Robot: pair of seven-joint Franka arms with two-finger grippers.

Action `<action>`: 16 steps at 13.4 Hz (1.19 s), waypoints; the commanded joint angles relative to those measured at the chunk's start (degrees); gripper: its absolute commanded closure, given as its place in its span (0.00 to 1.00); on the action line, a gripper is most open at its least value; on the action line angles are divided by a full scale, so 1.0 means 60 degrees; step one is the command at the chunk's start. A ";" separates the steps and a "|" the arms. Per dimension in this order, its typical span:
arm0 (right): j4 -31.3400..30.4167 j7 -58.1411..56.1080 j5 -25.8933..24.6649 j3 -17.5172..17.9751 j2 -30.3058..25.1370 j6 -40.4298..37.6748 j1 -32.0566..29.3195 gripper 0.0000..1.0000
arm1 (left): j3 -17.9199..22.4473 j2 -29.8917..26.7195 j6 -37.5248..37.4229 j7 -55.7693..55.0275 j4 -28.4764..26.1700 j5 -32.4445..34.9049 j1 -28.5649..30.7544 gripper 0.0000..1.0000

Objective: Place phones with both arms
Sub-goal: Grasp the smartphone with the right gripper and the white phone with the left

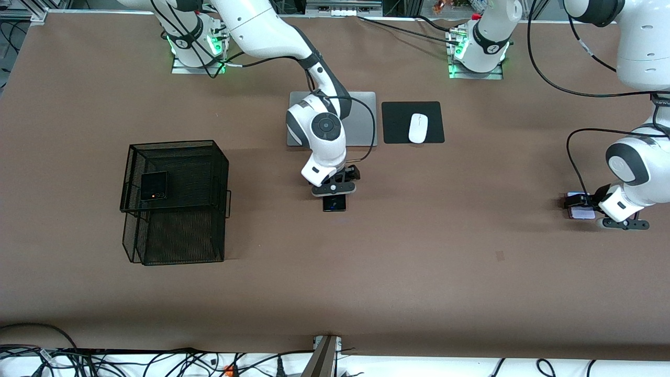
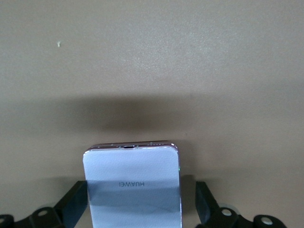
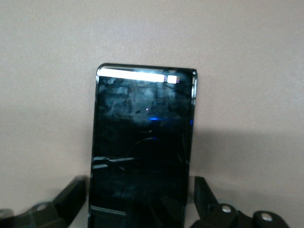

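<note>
A long slim black phone [image 1: 334, 203] [image 3: 142, 142] lies flat on the brown table [image 1: 419, 251] at its middle. My right gripper [image 1: 335, 195] [image 3: 137, 199] is down over it, open, one finger [image 3: 71, 197] on each long side. Near the left arm's end of the table lies the pale lilac-white phone [image 1: 582, 213] [image 2: 132, 175]. My left gripper [image 1: 610, 220] [image 2: 140, 204] is open and straddles it, with a finger [image 2: 205, 204] on either side. A squarish black folded phone [image 1: 153, 186] rests in the upper part of a black wire-mesh basket [image 1: 178, 230].
A silver laptop [image 1: 362, 118] lies closed under the right arm's forearm, farther from the front camera than the black phone. Beside it, toward the left arm's end, a white mouse [image 1: 417, 128] sits on a black pad [image 1: 392, 125]. Cables run along the table's near edge.
</note>
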 commanded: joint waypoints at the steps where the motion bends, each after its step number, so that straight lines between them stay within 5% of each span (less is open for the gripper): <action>1: 0.0000 -0.0156 0.0260 0.0252 0.0122 0.0151 -0.0030 0.00 | 0.0066 0.0107 0.0037 0.0142 -0.0058 -0.0168 0.0013 0.00; 3: 0.0000 -0.0156 0.0275 0.0252 0.0122 0.0166 -0.0030 0.00 | 0.0138 0.0136 0.0067 0.0142 -0.0072 -0.0168 0.0013 0.00; 4: 0.0000 -0.0156 0.0275 0.0252 0.0108 0.0166 -0.0030 0.16 | 0.0197 0.0151 0.0067 0.0142 -0.0087 -0.0168 0.0013 0.00; 5: 0.0000 -0.0185 0.0275 0.0252 0.0064 0.0166 -0.0030 0.68 | 0.0198 0.0209 0.0067 0.0113 -0.0073 -0.0168 0.0013 0.00; 6: 0.0029 -0.0200 0.0275 0.0237 -0.0009 0.0093 -0.0045 0.98 | 0.0198 0.0210 0.0067 0.0127 -0.0058 -0.0168 0.0013 0.23; 7: 0.0073 -0.0156 0.0275 0.0237 -0.0169 -0.0082 -0.0045 1.00 | 0.0198 0.0195 0.0038 0.0127 -0.0014 -0.0153 0.0013 0.55; 8: 0.0146 -0.0156 0.0275 0.0208 -0.0345 -0.0504 -0.0059 1.00 | 0.0198 0.0181 -0.0006 0.0098 0.0000 -0.0182 0.0013 0.69; 13: 0.1347 -0.0229 0.0260 -0.0538 -0.1895 -0.4222 -0.0365 1.00 | 0.0052 -0.0842 -0.1014 -0.0297 0.0175 -0.0052 -0.0177 0.72; 16: 0.1290 -0.0783 0.0260 -0.0655 -0.3243 -0.5805 -0.1214 1.00 | -0.0285 -0.1122 -0.3207 -0.0500 0.1504 0.0008 -0.0484 0.72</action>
